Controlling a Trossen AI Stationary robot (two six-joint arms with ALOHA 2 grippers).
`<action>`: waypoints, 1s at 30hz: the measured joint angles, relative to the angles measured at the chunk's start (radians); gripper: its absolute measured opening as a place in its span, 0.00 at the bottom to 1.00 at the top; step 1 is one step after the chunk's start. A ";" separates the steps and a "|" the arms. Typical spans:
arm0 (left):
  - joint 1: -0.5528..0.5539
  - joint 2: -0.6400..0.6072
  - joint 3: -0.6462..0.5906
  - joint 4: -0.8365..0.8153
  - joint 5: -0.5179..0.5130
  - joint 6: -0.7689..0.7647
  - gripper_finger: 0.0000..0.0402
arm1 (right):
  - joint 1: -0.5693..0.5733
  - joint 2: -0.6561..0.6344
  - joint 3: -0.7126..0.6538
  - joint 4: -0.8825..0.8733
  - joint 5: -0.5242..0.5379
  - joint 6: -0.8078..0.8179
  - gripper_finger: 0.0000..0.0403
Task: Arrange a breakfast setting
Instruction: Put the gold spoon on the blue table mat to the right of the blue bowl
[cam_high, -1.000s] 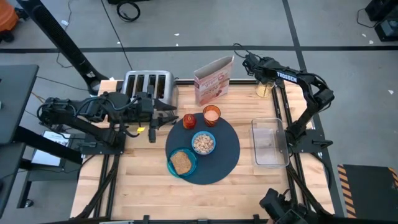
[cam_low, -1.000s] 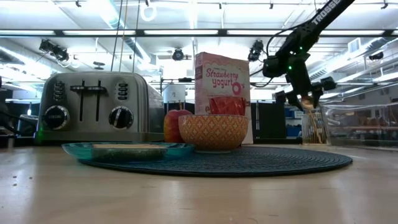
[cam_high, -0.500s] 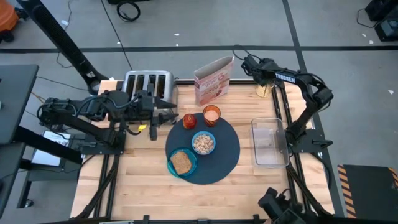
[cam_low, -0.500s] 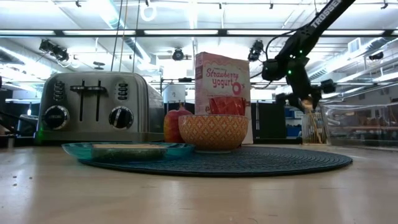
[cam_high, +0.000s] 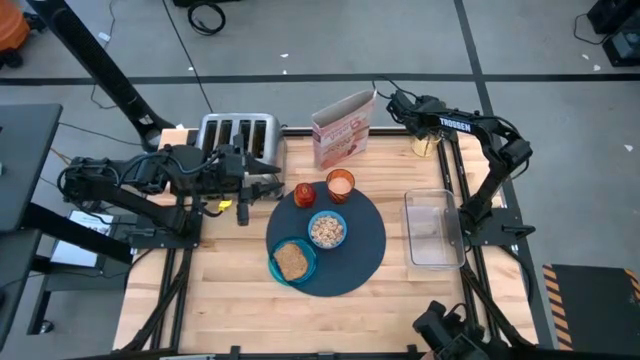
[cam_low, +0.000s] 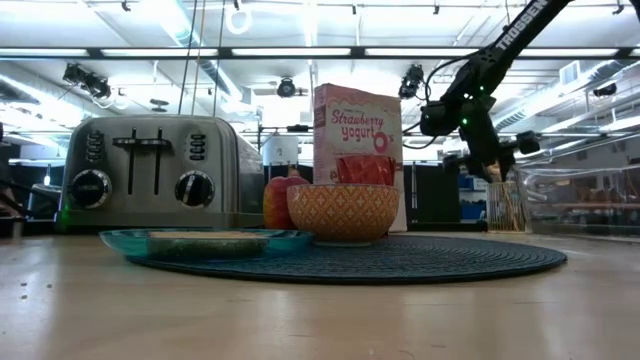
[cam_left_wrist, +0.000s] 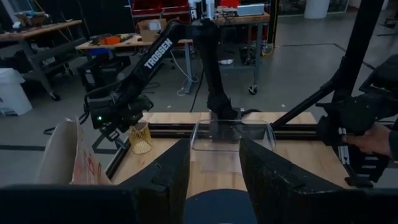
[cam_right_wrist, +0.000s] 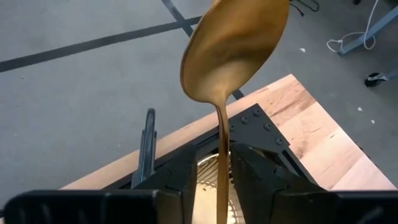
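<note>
Wood tabletop (cam_high: 220, 290) from above: slate-blue mat (cam_high: 362, 250) carries the blue bowl (cam_high: 327, 229), teal plate (cam_high: 281, 271) with toast slice (cam_high: 291, 260), red fruit (cam_high: 304, 194) and amber cup (cam_high: 341, 184), toaster (cam_high: 238, 138) and yogurt box (cam_high: 343, 128) stand behind, clear tub (cam_high: 433, 229) off to the right; left gripper (cam_high: 280, 182) sits by the toaster, fingers apart and empty, right gripper (cam_high: 405, 105) is over the utensil holder (cam_high: 425, 143) at the back corner. Low view: bowl (cam_low: 343, 212) blocks the lower part of the cup (cam_low: 366, 169), right gripper (cam_low: 490, 165) hangs above the holder (cam_low: 505, 207). Right wrist: fingers (cam_right_wrist: 177, 185) closing on the gold spoon (cam_right_wrist: 233, 53) handle, spoon upright, bowl end up, holder just beneath.
</note>
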 joint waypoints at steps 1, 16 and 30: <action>0.000 0.000 0.000 -0.003 0.000 0.000 0.36 | 0.000 0.000 0.000 0.000 0.000 0.003 0.26; 0.000 0.000 0.000 -0.006 0.000 0.003 0.36 | 0.005 0.000 0.000 -0.019 -0.013 0.015 0.02; -0.002 -0.021 0.000 -0.042 0.000 0.018 0.36 | 0.065 -0.002 0.000 -0.059 -0.016 0.030 0.01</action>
